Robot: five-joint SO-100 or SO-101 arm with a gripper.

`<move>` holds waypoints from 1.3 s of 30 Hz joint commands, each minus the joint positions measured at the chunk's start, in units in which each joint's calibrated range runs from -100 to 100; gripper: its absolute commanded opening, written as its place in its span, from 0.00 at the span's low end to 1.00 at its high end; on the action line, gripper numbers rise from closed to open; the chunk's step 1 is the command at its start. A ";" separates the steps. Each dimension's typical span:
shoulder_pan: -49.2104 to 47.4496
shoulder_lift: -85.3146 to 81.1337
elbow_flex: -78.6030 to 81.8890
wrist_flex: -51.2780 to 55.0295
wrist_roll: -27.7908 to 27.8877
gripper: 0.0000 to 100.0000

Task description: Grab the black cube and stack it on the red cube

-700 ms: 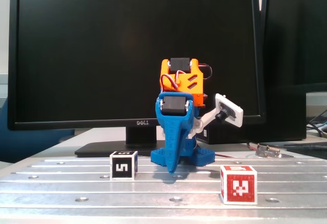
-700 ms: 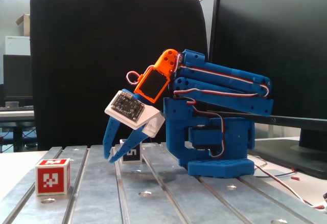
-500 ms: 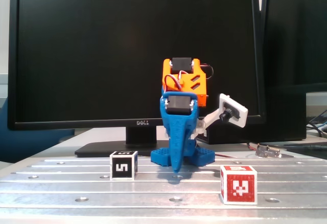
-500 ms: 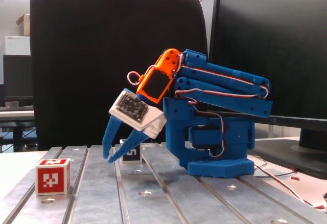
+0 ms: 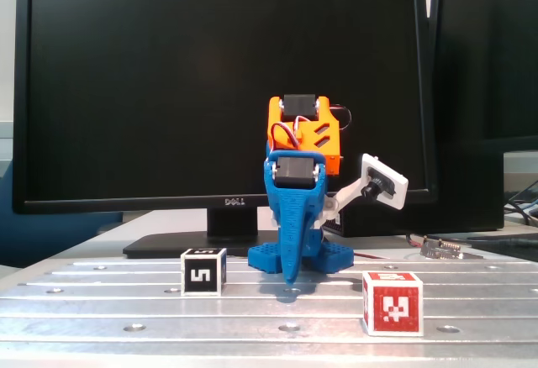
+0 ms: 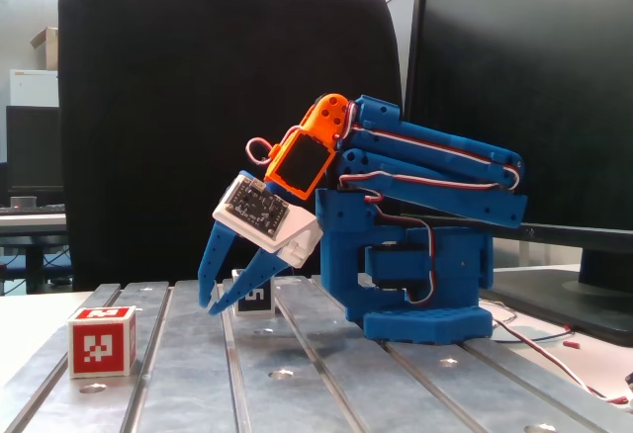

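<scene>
The black cube (image 5: 203, 271) with its white "5" mark sits on the slotted metal table (image 5: 101, 305), left of the arm in a fixed view. In the other fixed view the black cube (image 6: 256, 296) shows partly behind the blue fingers (image 6: 245, 280). The red cube (image 5: 392, 302) stands nearer the front edge on the right, and the red cube (image 6: 102, 341) is at the far left from the side. My gripper (image 5: 291, 279) points down between the two cubes. The gripper (image 6: 214, 308) hangs just above the table, tips together, shut on nothing.
A large Dell monitor (image 5: 227, 91) stands right behind the arm's blue base (image 6: 425, 295). A black chair back (image 6: 198, 107) fills the background from the side. A small metal part (image 5: 441, 249) and cables (image 6: 554, 354) lie at the table's edge.
The arm has swung slightly to the right in the front view and the wrist dipped a little. Since half a second ago nothing has moved. Both cubes stay put.
</scene>
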 commanded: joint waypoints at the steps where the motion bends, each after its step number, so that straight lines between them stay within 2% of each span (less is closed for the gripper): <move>1: 0.27 0.41 0.09 -3.44 -0.19 0.02; 21: 0.27 2.25 -3.80 -7.20 0.18 0.01; 25: 0.34 11.11 -9.50 -9.00 0.23 0.01; 29: 1.89 26.65 -19.09 -9.85 0.44 0.01; 34: 6.47 44.78 -31.21 -8.14 2.76 0.01; 39: 11.34 54.55 -40.89 -3.87 6.55 0.01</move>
